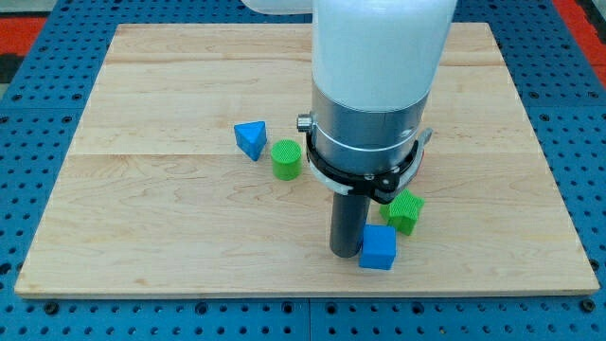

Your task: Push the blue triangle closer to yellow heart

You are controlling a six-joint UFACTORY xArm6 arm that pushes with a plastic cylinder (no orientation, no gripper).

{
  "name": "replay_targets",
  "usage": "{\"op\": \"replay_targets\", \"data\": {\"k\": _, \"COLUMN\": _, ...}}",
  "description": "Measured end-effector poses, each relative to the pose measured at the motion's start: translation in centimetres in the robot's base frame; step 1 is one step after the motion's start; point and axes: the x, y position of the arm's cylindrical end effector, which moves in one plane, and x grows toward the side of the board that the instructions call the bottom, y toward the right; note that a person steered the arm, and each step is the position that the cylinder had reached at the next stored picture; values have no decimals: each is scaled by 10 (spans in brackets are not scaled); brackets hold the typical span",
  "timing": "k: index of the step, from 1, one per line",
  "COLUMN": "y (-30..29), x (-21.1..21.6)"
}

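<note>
Your claw is only a plain rod, nothing to open or grip; my tip [346,254] stands on the desk [142,237], touching the blue cube [377,247] at its 3 o'clock. Green block [405,210] sits at 1 o'clock. Blue triangle [251,139] lies well apart at 10 o'clock, green cylinder [286,159] just beside it. You have no yellow heart showing.

Nothing here can be read: no lettering, label, brand, number or sign shows on the wooden worktop [170,218], on any of the coloured blocks, on the arm's white and grey housing [374,85], or on the blue perforated base [28,85].
</note>
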Motion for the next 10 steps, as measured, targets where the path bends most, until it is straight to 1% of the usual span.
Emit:
{"op": "replay_targets", "data": {"k": 2, "y": 25, "x": 0}}
{"op": "replay_targets", "data": {"k": 3, "y": 7, "x": 0}}
{"op": "replay_targets", "data": {"k": 4, "y": -42, "x": -3}}
{"op": "replay_targets", "data": {"k": 5, "y": -92, "x": -22}}
{"op": "replay_targets", "data": {"k": 6, "y": -106, "x": -61}}
{"op": "replay_targets", "data": {"k": 9, "y": -113, "x": -162}}
{"op": "replay_targets", "data": {"k": 10, "y": -117, "x": -167}}
